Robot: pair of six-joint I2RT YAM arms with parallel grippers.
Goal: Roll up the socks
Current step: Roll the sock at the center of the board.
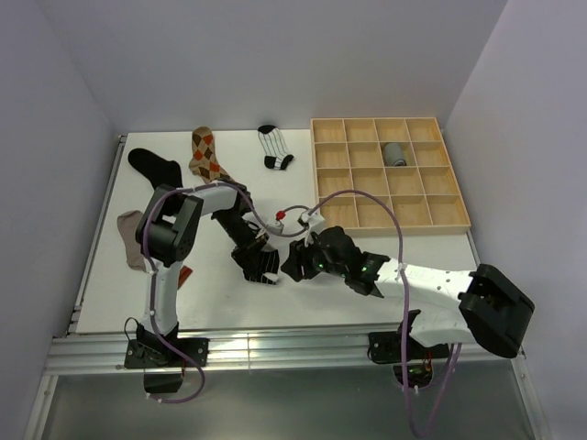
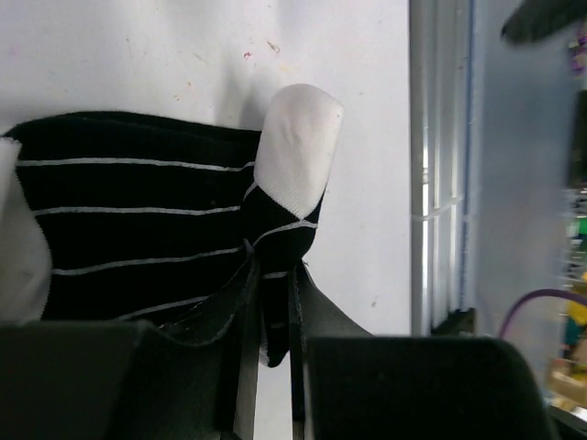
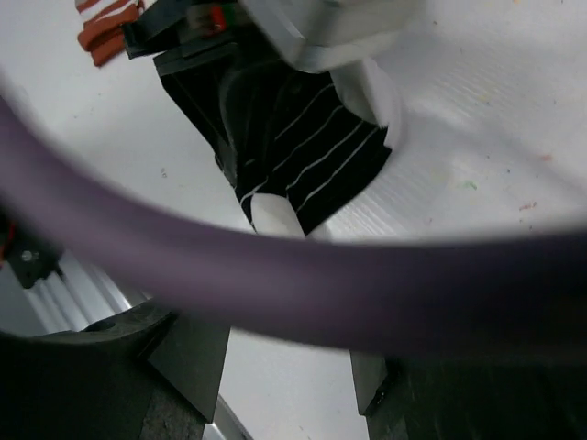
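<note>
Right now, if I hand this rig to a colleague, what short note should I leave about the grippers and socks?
Left gripper: shut on the white-lined black sock, which lies on the table near the arms.
Right gripper: open, empty, close to that sock.
Done: grey sock looks rolled and sits in a wooden tray compartment.
Left: the held sock, plus dark sock, argyle sock, striped sock and taupe sock, all unrolled.

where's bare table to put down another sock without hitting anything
Bare: the near strip between left arm and right arm, and the patch between the tray and the right arm. Crowded: centre, around the banded sock; back left, with the black sock and argyle sock.
</note>
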